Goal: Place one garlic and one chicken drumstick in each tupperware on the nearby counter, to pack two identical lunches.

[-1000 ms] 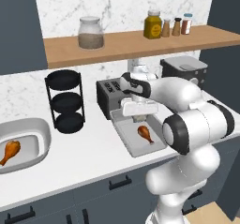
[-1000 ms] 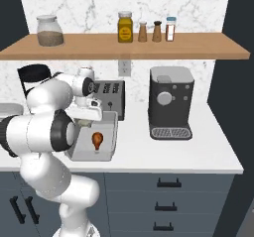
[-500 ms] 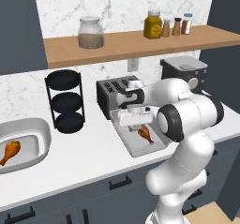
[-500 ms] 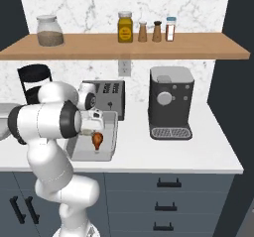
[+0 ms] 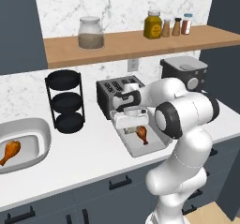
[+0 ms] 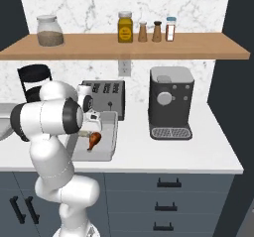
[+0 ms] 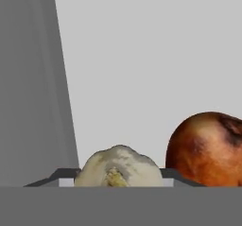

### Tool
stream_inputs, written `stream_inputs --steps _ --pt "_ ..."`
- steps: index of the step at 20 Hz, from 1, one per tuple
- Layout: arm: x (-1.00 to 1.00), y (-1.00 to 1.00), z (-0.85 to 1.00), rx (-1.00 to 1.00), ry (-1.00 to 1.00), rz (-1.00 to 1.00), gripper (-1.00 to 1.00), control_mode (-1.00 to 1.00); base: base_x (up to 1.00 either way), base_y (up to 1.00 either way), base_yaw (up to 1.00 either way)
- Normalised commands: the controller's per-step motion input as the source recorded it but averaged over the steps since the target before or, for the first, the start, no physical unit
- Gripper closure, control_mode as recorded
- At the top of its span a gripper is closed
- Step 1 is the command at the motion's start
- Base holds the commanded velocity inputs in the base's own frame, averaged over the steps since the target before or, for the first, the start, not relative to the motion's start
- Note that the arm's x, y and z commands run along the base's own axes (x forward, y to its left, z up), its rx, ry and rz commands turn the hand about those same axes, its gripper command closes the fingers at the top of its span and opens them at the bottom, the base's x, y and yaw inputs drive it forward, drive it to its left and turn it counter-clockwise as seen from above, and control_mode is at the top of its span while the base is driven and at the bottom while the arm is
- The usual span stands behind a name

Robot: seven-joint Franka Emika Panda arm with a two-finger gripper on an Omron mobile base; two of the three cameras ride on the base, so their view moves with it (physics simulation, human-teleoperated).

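- Off-white garlic [image 7: 117,166] sits directly ahead of the gripper [image 5: 132,123] in the hand view, between the dark finger tips [image 7: 61,177]; the jaws stand partly open around the bulb, and whether they still pinch it cannot be told.
- Gripper position: low inside the rectangular tupperware [image 5: 158,145], at the end nearest the toaster [image 5: 108,93].
- Beside the garlic lies a chicken drumstick [image 5: 143,134], its plump orange-brown end just to one side of the bulb in the hand view [image 7: 208,149]; contact between the two cannot be confirmed.
- Step in hand, as judged: depositing the garlic into the rectangular tupperware, which would then hold one bulb and one drumstick.
- Next move calls for: spread the jaws fully to free the bulb, then lift straight up, clear of the flared rim and of the drumstick, so that neither item is dragged out.
- Second tupperware [image 5: 41,131], the rounded oval dish, stands well apart on the white counter [image 5: 93,148] toward the left; it holds the other drumstick [image 5: 9,151]. No garlic is visible in it, so by this judgement that lunch remains to be completed.
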Motion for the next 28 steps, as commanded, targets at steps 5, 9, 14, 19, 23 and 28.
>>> stream_inputs --steps 5,9,14,19,23,28 --pt "0.00 0.00 0.00 0.00 0.00 0.00 -1.00 -1.00 0.00 0.00 0.00" --pt "-0.04 -0.04 0.09 0.00 0.00 0.00 -1.00 -1.00 0.00 0.00 0.00" --pt "-0.25 -0.19 0.38 0.00 0.00 0.00 -1.00 -1.00 0.00 0.00 0.00" --pt "-0.95 -0.07 0.49 0.00 -0.12 0.00 -1.00 -1.00 0.00 0.00 0.00" --pt "-1.00 0.01 0.44 0.00 -0.22 0.00 -1.00 -1.00 0.00 0.00 0.00" --pt "-1.00 0.01 0.27 0.00 -0.25 0.00 -1.00 -1.00 0.00 0.00 0.00"
